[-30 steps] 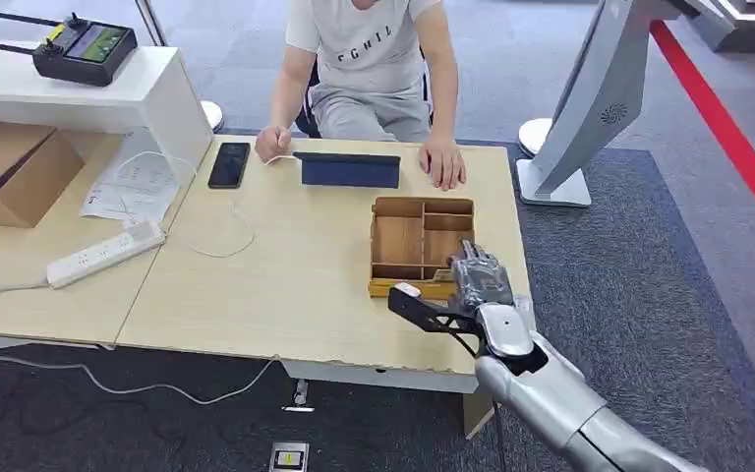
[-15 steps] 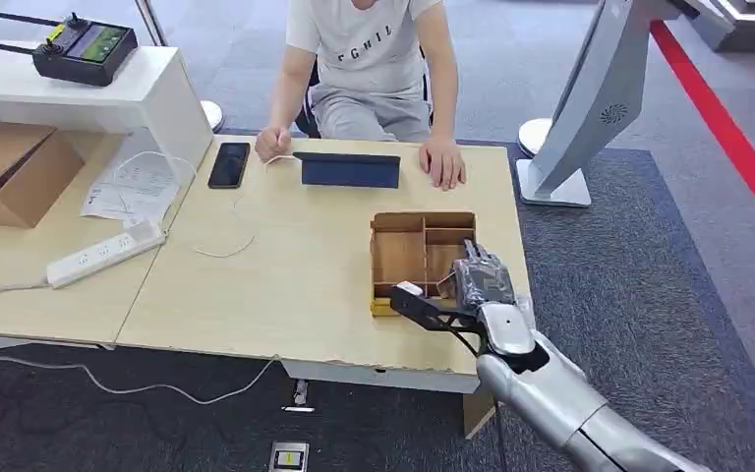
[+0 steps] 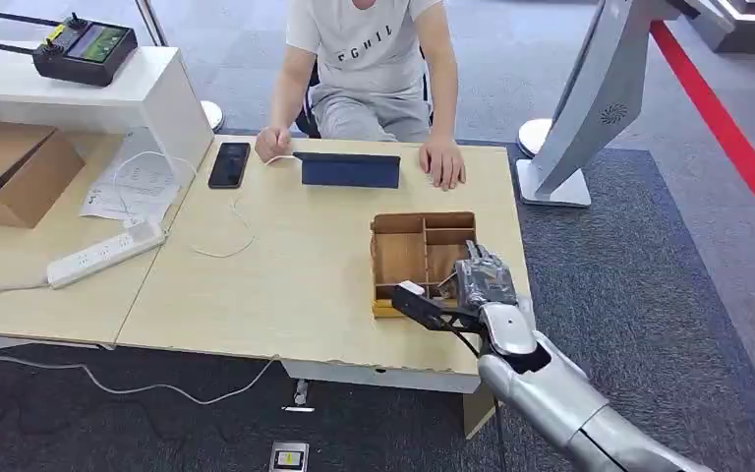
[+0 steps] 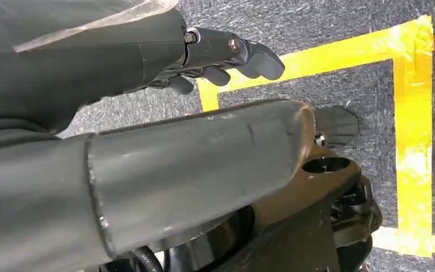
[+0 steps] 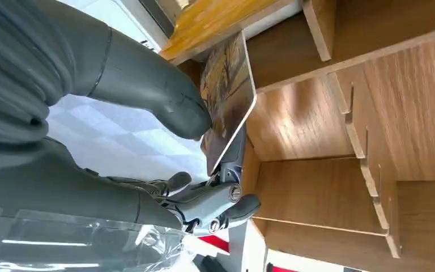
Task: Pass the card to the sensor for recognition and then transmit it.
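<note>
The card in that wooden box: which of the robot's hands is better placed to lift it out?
The right hand. Its thumb and fingers already pinch the card at the wooden box. The left hand hangs over the carpeted floor, holding nothing.

The light wooden table point(image 3: 285, 285) carries a wooden compartment tray point(image 3: 421, 258) near its right edge, with a dark tablet point(image 3: 350, 169) beyond the tray and a black phone point(image 3: 229, 164) left of the tablet.
</note>
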